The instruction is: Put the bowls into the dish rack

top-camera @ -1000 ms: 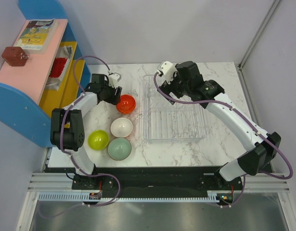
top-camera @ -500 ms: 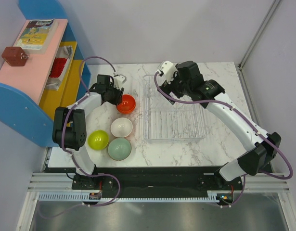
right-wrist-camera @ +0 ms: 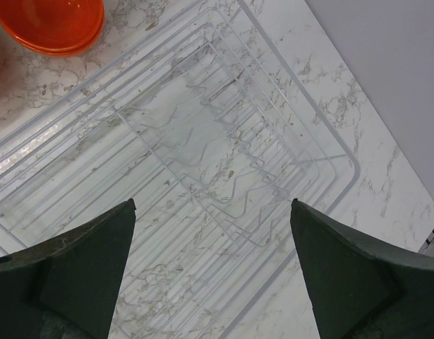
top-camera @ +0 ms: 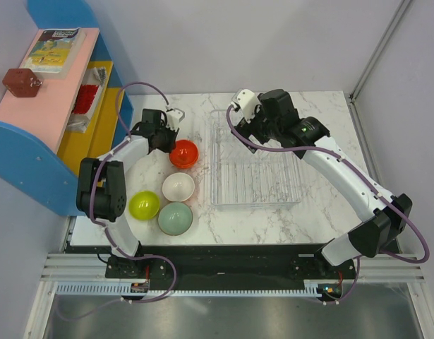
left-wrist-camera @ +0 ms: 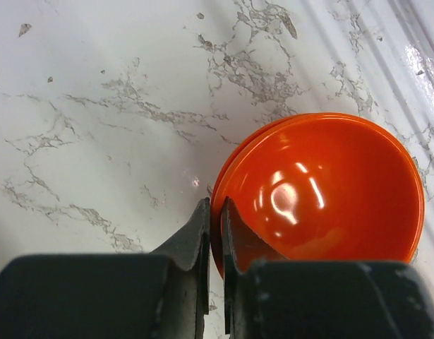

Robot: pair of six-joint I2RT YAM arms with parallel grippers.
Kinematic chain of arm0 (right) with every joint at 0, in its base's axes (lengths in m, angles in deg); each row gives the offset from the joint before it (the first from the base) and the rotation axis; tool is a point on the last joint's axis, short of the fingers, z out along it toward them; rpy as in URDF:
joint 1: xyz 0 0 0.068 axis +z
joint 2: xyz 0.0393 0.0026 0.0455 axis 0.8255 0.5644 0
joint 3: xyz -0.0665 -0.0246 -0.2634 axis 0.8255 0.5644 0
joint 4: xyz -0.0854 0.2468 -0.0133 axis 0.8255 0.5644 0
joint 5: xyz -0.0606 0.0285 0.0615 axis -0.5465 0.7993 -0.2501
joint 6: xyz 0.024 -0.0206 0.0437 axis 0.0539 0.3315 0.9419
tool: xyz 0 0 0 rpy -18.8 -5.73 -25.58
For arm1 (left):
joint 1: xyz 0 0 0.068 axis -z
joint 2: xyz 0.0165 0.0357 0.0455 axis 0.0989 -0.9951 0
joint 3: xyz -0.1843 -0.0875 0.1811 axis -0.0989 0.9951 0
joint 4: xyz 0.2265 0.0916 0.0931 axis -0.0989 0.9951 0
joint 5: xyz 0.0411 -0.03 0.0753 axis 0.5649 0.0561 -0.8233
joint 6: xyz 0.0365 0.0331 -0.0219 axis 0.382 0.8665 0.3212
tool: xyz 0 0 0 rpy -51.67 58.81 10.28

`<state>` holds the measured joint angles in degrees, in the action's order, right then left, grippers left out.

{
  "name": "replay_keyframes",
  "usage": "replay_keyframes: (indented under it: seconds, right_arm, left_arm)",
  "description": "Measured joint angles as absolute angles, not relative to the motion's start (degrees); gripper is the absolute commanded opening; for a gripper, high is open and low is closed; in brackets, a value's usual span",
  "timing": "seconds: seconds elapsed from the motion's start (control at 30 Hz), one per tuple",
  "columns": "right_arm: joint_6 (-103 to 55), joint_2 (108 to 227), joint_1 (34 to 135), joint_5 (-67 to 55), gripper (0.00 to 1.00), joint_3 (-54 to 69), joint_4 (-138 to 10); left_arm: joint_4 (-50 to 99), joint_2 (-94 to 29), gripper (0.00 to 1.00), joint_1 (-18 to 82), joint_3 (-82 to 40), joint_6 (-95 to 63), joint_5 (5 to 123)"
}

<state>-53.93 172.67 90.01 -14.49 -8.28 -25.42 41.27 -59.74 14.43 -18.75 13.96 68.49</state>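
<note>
A red-orange bowl [top-camera: 183, 152] [left-wrist-camera: 322, 191] sits on the marble table left of the dish rack [top-camera: 255, 169]; a second orange rim shows just under it. My left gripper [top-camera: 169, 137] [left-wrist-camera: 217, 206] is shut on its far-left rim, one finger inside and one outside. In front of it stand a white-inside bowl [top-camera: 178, 186], a lime-yellow bowl [top-camera: 144, 204] and a grey-green bowl [top-camera: 175, 218]. My right gripper [top-camera: 239, 126] [right-wrist-camera: 213, 206] hovers open over the rack's [right-wrist-camera: 202, 127] far left part, holding nothing. The red-orange bowl [right-wrist-camera: 54, 25] also shows at the top left of the right wrist view.
A blue, pink and yellow shelf unit [top-camera: 47, 106] stands beyond the table's left edge, holding a book and a brown object. The left arm's purple cable loops above the red-orange bowl. Grey walls close off the back and right.
My left gripper has shut from open onto the red-orange bowl's rim. The right arm has not moved.
</note>
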Motion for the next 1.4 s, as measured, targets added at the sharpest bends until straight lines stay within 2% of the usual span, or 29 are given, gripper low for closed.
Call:
replay_keyframes:
  seconds: [0.4, 0.57, 0.9, 1.13, 1.4]
  right_arm:
    - [-52.86, 172.78, 89.97, -14.38, 0.98, -8.28, -25.44]
    - [-50.02, 173.70, 89.07, -11.19, 0.98, -8.28, -26.55]
    - [-28.82, 178.33, 77.86, 13.64, 0.98, -8.21, -35.75]
    - [-12.38, 181.85, 76.52, 32.28, 0.98, 1.01, -49.06]
    - [4.84, 182.27, 74.97, 43.78, 0.98, 10.48, -67.62]
  left_arm:
    - [45.49, -55.90, 0.02, 14.43, -22.01, 14.02, 69.78]
    - [46.67, -52.12, 0.02, 14.41, -22.58, 14.07, 74.83]
    - [47.44, -44.64, 0.02, 15.70, -22.55, 14.24, 96.40]
    - [44.27, -41.17, 0.02, 21.88, -21.68, 14.31, 98.26]
    - [43.22, -41.19, 0.02, 24.48, -21.57, 15.07, 95.96]
